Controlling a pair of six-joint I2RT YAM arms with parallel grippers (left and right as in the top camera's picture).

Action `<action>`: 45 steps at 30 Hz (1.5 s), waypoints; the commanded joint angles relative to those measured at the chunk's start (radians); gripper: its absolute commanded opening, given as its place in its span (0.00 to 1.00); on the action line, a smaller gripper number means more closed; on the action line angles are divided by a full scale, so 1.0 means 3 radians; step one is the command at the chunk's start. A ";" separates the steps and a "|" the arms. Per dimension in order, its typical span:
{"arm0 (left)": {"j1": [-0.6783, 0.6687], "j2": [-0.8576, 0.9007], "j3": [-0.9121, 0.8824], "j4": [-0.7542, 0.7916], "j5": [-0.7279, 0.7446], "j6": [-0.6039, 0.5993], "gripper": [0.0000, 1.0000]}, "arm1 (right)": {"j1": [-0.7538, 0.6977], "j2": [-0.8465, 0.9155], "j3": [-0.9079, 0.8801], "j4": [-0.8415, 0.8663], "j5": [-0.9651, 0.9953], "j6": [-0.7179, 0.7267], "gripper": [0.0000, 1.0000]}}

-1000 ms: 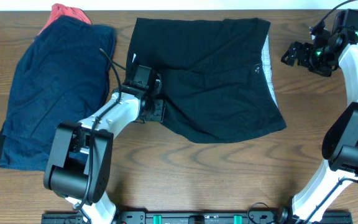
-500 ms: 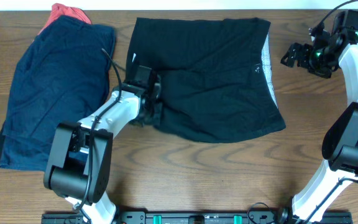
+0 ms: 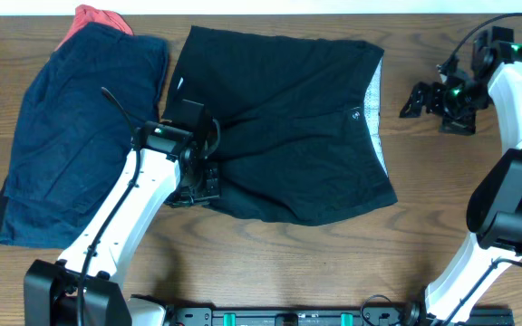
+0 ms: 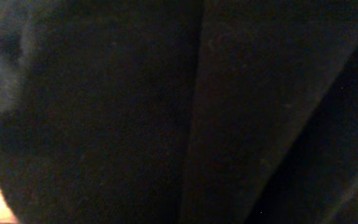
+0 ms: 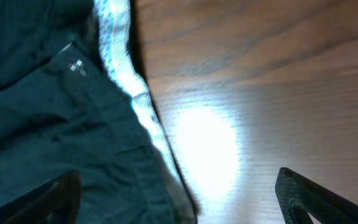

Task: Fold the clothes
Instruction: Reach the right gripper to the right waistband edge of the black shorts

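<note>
The black shorts lie flat at the table's middle, their whitish waistband on the right side. My left gripper is shut on the shorts' lower left edge. Its fingers are hidden in the left wrist view, which black fabric fills. My right gripper hovers open just right of the waistband, holding nothing. In the right wrist view the waistband and the shorts lie below the open right gripper. The navy blue garment lies at the left, with the small red one peeking out behind it.
Bare wooden table lies right of and in front of the shorts. The navy garment's right edge sits close to the shorts' left edge. A bright glare patch marks the table under the right gripper.
My left gripper has shut on the shorts' left edge and pulled back to the left, and the shorts shifted left with it. The right gripper moved slightly left and lower.
</note>
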 commanded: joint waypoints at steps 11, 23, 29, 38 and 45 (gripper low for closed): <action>-0.0001 0.0008 -0.0257 0.0233 -0.0019 -0.0116 0.06 | 0.1052 -0.0835 -0.0514 -0.0237 0.1289 0.0890 0.99; -0.0001 0.0009 -0.0342 0.0421 -0.0034 -0.0112 0.06 | 0.1380 -0.1080 -0.1994 0.0632 0.1033 0.0886 0.99; -0.0001 0.0009 -0.0370 0.0474 -0.0053 -0.0113 0.06 | 0.1197 -0.1080 -0.2321 0.1077 0.0837 0.0818 0.96; -0.0001 0.0009 -0.0562 0.0622 -0.0052 -0.0114 0.06 | 0.1008 -0.1080 -0.2708 0.1377 0.0713 0.0947 0.31; 0.0000 0.0004 -0.0573 0.0619 -0.0051 -0.0113 0.06 | 0.0832 -0.1199 -0.2717 0.1356 0.0532 0.0970 0.01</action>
